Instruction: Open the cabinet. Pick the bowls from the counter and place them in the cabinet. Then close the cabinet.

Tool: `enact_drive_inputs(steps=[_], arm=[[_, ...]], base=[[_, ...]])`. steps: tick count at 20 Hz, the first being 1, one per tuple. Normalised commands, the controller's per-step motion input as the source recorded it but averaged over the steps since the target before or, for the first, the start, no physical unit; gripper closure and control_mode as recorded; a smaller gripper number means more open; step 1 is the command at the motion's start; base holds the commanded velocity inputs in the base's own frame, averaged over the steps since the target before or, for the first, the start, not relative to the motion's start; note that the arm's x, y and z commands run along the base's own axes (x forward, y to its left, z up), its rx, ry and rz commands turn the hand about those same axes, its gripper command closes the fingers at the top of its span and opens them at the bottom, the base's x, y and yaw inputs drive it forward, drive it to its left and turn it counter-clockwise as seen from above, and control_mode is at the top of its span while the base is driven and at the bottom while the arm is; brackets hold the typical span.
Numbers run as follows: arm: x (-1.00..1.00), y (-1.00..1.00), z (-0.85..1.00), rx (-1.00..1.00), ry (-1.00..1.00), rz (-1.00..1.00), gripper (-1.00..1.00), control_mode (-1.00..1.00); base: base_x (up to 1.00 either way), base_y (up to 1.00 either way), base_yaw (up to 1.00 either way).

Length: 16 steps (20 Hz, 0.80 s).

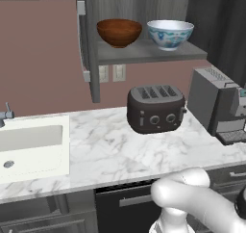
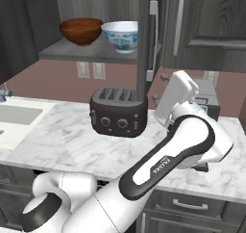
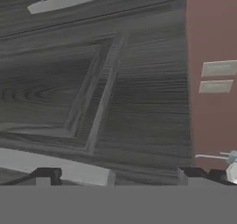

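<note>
With both bowls — wooden bowl [image 1: 118, 31] and blue-patterned bowl [image 1: 169, 33] — already on cabinet shelf [image 1: 149, 53] and none on counter [image 1: 115, 148], closing step judged in hand. Gripper [image 3: 118, 176] spread wide, holding nothing, facing open cabinet door [image 3: 92, 84] close up; silver bar handle [image 3: 55, 166] just beside left fingertip. Next move calls for contact on door or handle, then swing shut — toaster [image 1: 155, 108] stands below.

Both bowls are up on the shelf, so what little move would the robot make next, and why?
Probably push the open cabinet door shut. Both bowls already sit on the shelf, and the hand, fingers wide and empty, faces that door's panel.
</note>
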Motion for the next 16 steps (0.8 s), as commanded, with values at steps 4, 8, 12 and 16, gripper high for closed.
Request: enact_drive_inputs(steps=[4, 8, 12, 16], arm=[[0.2, -0.39, -0.01, 0.0, -0.01, 0.11, -1.0, -1.0], [0.27, -0.27, -0.06, 0.0, 0.0, 0.11, -1.0, -1.0], [0.3, -0.18, -0.11, 0.0, 0.0, 0.1, -1.0, -1.0], [0.31, -0.09, -0.09, 0.0, 0.0, 0.1, -1.0, -1.0]], base=[[0.0, 0.0, 0.0], [0.0, 0.0, 0.0], [0.0, 0.0, 0.0], [0.0, 0.0, 0.0]])
